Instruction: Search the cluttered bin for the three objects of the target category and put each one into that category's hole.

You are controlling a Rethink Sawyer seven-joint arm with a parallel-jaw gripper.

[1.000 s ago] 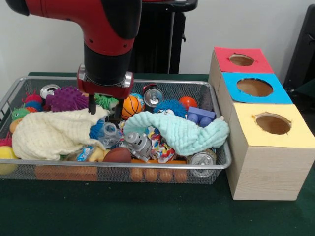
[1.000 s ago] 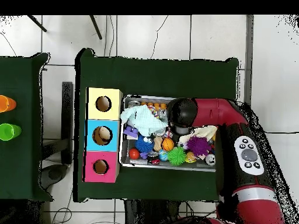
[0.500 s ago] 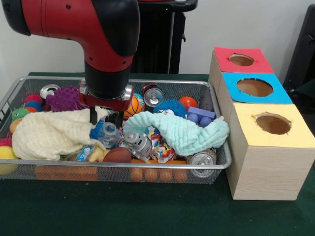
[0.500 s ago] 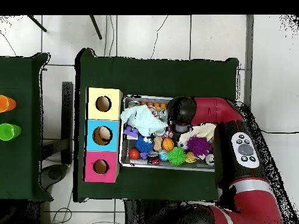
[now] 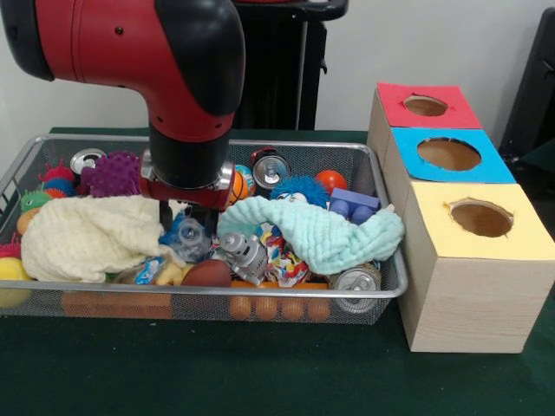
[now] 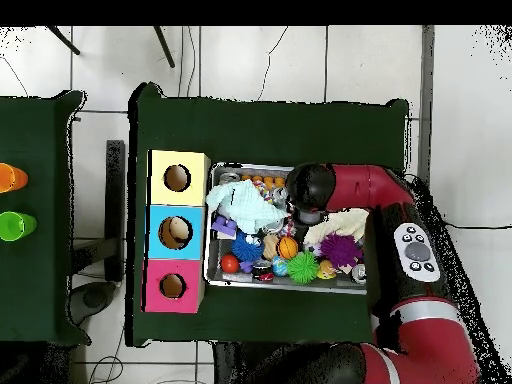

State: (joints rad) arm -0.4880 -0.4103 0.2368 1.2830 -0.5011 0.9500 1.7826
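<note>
Since the earlier shots the arm has dropped lower and slid a bit toward the near rim of the bin [image 5: 260,293], so the gripper [image 5: 185,211] is now sunk in the clutter between the cream cloth [image 5: 91,234] and the mint cloth [image 5: 325,232]. It's open and not holding anything, the two fingers are spread wide apart.

The bin sits mid-table on the green cloth, just beside the three wooden boxes [image 5: 473,260] with holes at the table's right side in the front view.

If this is a pick, I'd go for one thing sitting free, like the clear plastic piece [image 5: 191,236] right under the wrist, and lift straight up so neither cloth gets dragged along.

Hard to make out: whatever's under both cloths is hidden, the overhead view has the arm covering that half of the bin, and nothing shows which category is the target.
</note>
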